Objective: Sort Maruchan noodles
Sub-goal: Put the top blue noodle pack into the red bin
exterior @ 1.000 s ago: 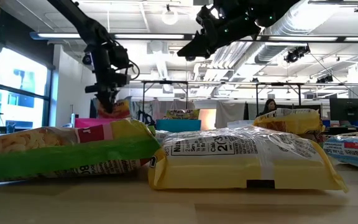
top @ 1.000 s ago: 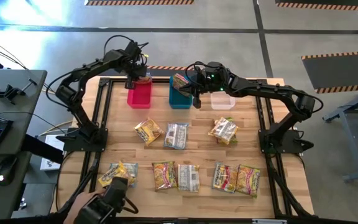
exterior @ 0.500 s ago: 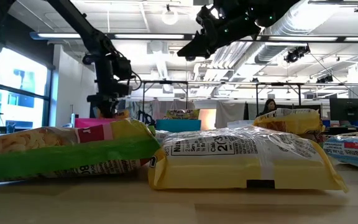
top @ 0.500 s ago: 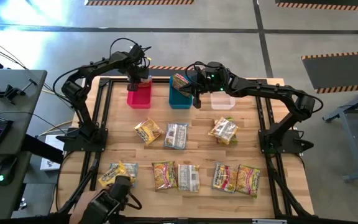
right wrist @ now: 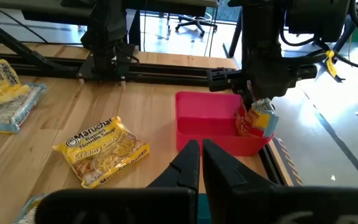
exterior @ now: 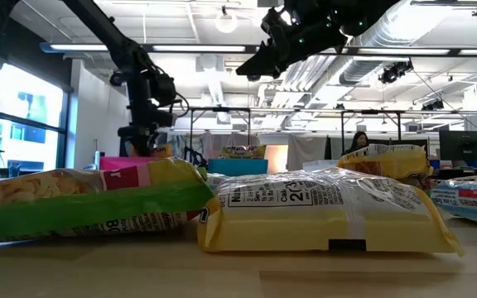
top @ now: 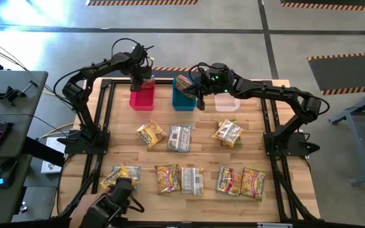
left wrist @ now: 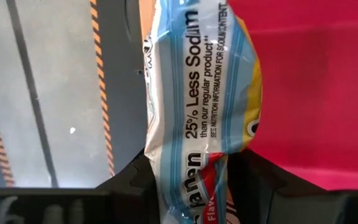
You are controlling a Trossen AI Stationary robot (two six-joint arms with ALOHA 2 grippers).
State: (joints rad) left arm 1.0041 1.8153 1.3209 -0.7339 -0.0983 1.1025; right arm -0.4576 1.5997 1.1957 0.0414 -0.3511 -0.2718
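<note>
My left gripper hangs over the pink bin at the table's far side, opening around a blue, white and orange noodle packet. My right gripper is shut and holds nothing. It hovers by the blue bin's right side. A yellow packet rests on the blue bin's far part. Several more packets lie flat on the table, among them a yellow one and a silvery one. My left gripper loosens its two fingers around the packet's upper end, coming from above and pointing down. The packet hangs upright below the fingers, and its lower end is inside the pink bin at a far corner.
A clear bin stands to the right of the blue one. A near row of packets spans the table. A person's hand with a dark object is at the near left edge. Bare wood shows between the rows.
My left gripper has moved slightly down over the pink bin. The packet it carries has sunk lower into the bin. In the last half second it has kept still.
</note>
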